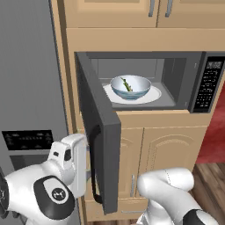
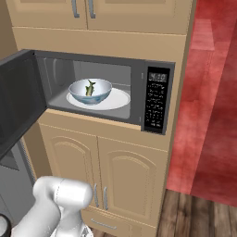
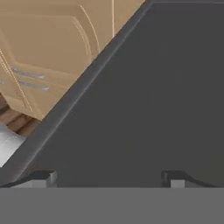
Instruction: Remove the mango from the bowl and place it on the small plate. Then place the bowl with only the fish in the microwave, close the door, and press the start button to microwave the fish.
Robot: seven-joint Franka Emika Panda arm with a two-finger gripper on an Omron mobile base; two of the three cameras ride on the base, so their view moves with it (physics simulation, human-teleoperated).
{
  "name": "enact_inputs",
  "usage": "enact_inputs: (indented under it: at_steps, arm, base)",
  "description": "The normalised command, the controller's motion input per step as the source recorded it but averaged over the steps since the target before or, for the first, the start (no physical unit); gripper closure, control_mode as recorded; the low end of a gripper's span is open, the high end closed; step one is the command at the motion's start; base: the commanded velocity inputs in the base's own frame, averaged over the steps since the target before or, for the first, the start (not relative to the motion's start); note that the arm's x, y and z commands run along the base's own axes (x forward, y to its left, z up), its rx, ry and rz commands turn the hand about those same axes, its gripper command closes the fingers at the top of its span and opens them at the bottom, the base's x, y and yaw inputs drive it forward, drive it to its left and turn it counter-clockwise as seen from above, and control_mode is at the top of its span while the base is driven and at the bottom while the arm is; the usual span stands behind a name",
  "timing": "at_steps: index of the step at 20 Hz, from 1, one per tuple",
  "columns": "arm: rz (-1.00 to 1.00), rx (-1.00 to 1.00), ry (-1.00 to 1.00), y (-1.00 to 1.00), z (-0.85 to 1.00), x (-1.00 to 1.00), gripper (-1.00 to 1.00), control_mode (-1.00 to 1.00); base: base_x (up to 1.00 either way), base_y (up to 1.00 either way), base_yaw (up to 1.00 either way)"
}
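Note:
The microwave (image 1: 184, 66) stands open, its door (image 1: 99, 132) swung out toward me on the left; the door (image 2: 16, 102) also shows at the left edge of the right base view. Inside, the light blue bowl (image 1: 130, 87) (image 2: 90, 91) rests on the white turntable (image 1: 154, 94), and the fish (image 1: 127, 84) (image 2: 90, 87) is the only thing lying in it. My gripper (image 1: 88, 171) is low on the door's outer side, by its black handle (image 1: 94, 184). In the hand view the gripper (image 3: 109, 179) is open, its tips wide apart, close to the dark door face (image 3: 153, 96). The mango and the small plate are out of view.
The tall grey fridge (image 1: 26, 66) stands just left of the door. Light wooden cabinet doors (image 1: 167, 149) lie below the microwave, with more above. The black keypad (image 2: 156, 99) is on the microwave's right. A red wall (image 2: 213, 92) and wooden floor (image 2: 199, 213) lie to the right.

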Motion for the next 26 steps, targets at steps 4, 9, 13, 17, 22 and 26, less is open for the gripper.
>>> enact_inputs:
  at_steps: [4,9,13,17,22,26]
  arm:
    - [-0.07,0.0,-0.29,-0.99,0.48,-0.18,-1.0,-1.0]
    - [0.0,0.0,-0.37,-1.0,0.26,-0.09,-1.0,-1.0]
    - [0.03,0.0,-0.33,-1.0,0.17,0.0,-1.0,-1.0]
    - [0.05,0.02,-0.24,-0.98,0.22,0.07,-1.0,-1.0]
    - [0.02,0.04,-0.09,-0.88,0.33,0.32,-1.0,-1.0]
    - [0.0,0.06,0.0,-0.78,0.37,0.56,-1.0,-1.0]
  base:
    - [0.0,0.0,0.0]
    - [0.0,0.0,0.0]
    - [0.0,0.0,0.0]
    - [0.0,0.0,0.0]
    - [0.0,0.0,0.0]
    - [0.0,0.0,0.0]
